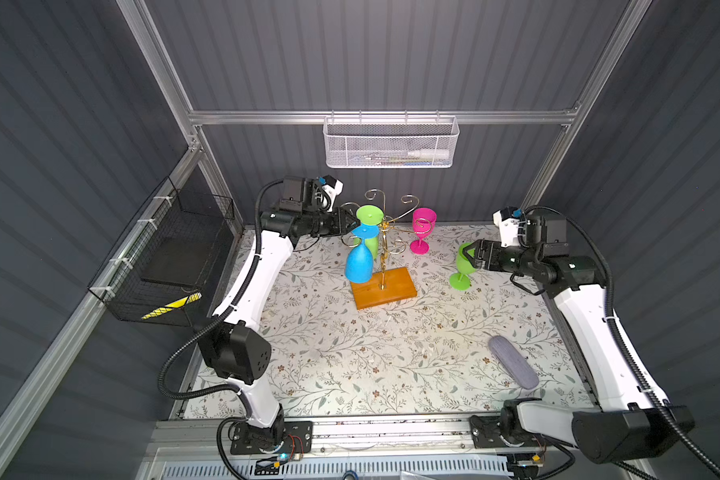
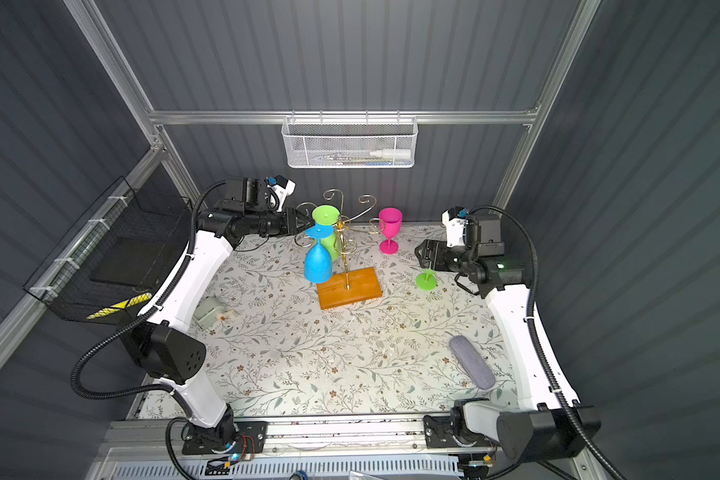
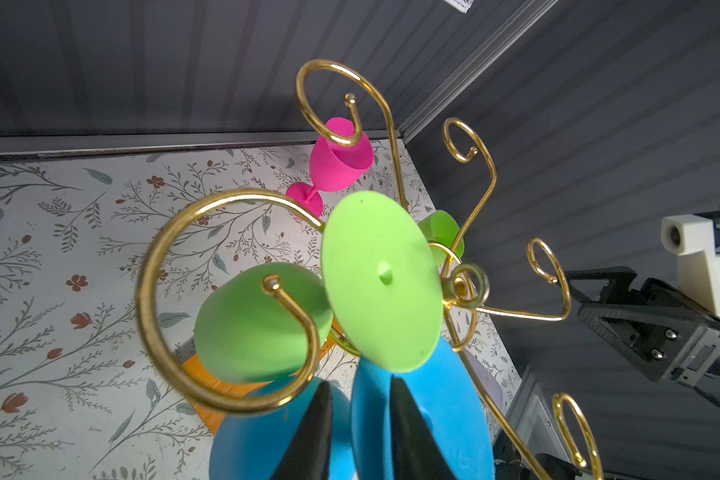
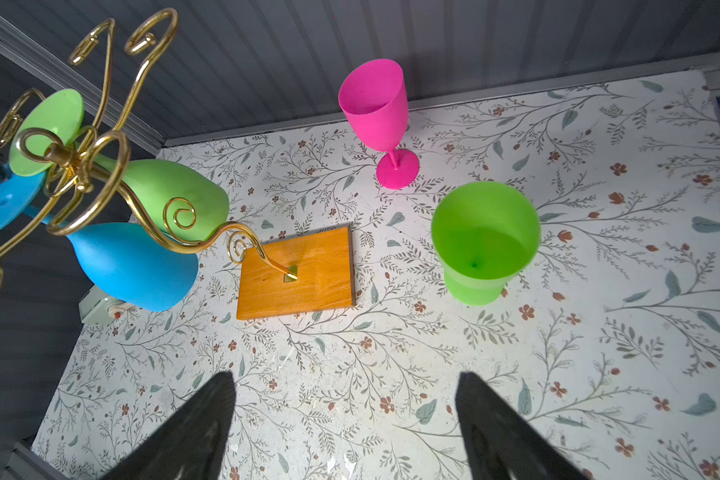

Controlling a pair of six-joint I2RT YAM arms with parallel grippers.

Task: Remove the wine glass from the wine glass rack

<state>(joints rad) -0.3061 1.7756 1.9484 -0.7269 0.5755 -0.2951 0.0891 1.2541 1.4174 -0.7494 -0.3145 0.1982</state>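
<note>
Nearest the front edge, a grey oblong case (image 1: 513, 362) is lying on the flower-patterned table (image 1: 371, 353), toward the right arm's side and well apart from everything else. Farther in, about mid-table, the wine glass rack (image 1: 385, 289) is standing upright on its orange-brown wooden base, its gold scroll arms spreading from the central post. Two glasses are hanging from it upside down on the left arm's side. The blue wine glass (image 1: 357, 264) is hanging bowl down just beside the base's corner. Behind it is a green hanging glass (image 1: 369, 215), whose round foot is sitting a little higher than the blue one's.

The left gripper (image 3: 359, 384) is reaching in level with the blue foot. In the left wrist view its fingers are standing narrowly apart, one in front of the blue bowl and one in front of the blue foot (whether they are actually pinching the glass cannot be told). On the other side, the right gripper (image 4: 345, 376) is hanging with its jaws spread wide and nothing between them, close by a green standing glass (image 4: 485, 245) resting upright on the table.

Farther back, a pink glass (image 1: 424, 220) is standing upright near the rear wall. Farthest of all, a white mesh basket (image 1: 391, 143) is hanging on the back rail.
</note>
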